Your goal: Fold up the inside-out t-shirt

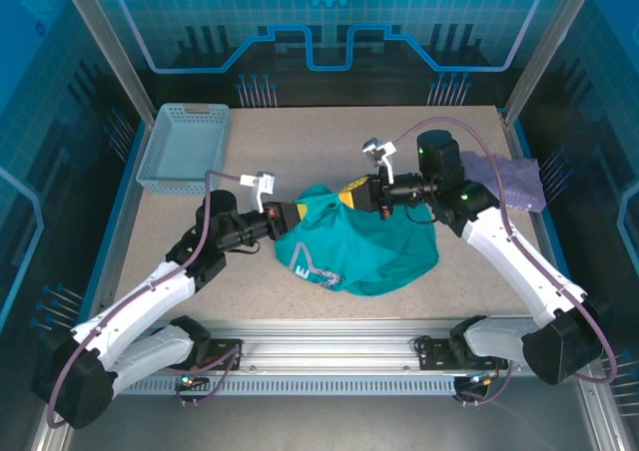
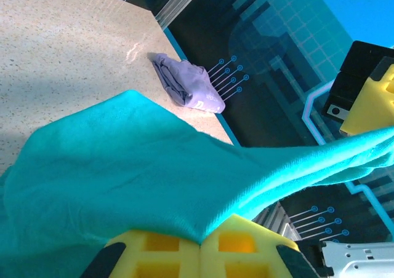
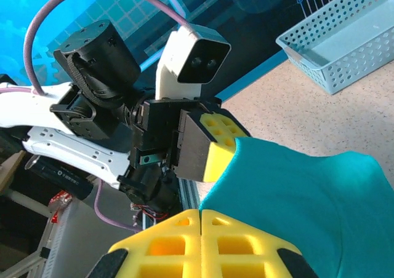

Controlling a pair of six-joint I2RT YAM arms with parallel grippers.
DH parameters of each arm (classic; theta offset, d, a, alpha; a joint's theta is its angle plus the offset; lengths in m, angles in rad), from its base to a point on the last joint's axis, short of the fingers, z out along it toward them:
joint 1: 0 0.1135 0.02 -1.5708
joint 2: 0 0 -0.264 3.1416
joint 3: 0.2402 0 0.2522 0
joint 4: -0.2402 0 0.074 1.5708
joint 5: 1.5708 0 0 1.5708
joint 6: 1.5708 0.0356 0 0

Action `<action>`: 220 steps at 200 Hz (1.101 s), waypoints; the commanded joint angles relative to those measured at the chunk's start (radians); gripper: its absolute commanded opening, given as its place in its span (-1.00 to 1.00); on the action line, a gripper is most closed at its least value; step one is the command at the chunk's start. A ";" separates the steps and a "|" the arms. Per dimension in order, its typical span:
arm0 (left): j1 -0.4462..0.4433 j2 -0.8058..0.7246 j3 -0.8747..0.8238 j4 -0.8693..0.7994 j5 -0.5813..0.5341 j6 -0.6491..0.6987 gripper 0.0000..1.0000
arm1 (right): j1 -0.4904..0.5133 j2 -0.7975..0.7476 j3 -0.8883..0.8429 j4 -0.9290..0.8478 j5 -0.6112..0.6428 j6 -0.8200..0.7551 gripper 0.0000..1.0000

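Note:
The teal-green inside-out t-shirt (image 1: pixel 359 246) hangs bunched between both grippers above the table's middle, its lower part resting on the surface. A pale printed logo (image 1: pixel 303 268) shows at its lower left. My left gripper (image 1: pixel 292 215) is shut on the shirt's left edge; in the left wrist view the cloth (image 2: pixel 135 167) comes out from between the closed yellow pads (image 2: pixel 166 253). My right gripper (image 1: pixel 351 196) is shut on the shirt's upper edge; in the right wrist view the cloth (image 3: pixel 308 198) leaves its closed pads (image 3: pixel 240 241) and runs to the left gripper (image 3: pixel 229 150).
A pale blue basket (image 1: pixel 185 150) stands at the table's back left, seen too as the basket (image 3: pixel 345 44). A folded lavender garment (image 1: pixel 509 180) lies at the right edge, also the garment (image 2: pixel 188 87). A metal rail (image 1: pixel 329 356) runs along the near edge.

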 commanded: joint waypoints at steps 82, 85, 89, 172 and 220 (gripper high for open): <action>0.006 -0.001 -0.006 0.152 0.133 -0.059 -1.00 | 0.066 0.048 0.008 -0.251 0.620 -0.104 -0.52; 0.006 -0.001 -0.006 0.150 0.132 -0.060 -1.00 | 0.070 0.035 -0.008 -0.241 0.621 -0.105 -0.47; 0.006 -0.001 -0.006 0.149 0.127 -0.060 -1.00 | 0.077 0.019 -0.028 -0.228 0.616 -0.106 -0.42; 0.006 0.012 -0.006 0.144 0.118 -0.062 -1.00 | 0.185 0.012 -0.255 0.141 0.531 0.097 0.13; 0.007 -0.010 -0.025 0.130 0.072 -0.059 -1.00 | 0.189 0.060 -0.232 0.193 0.554 0.122 -0.75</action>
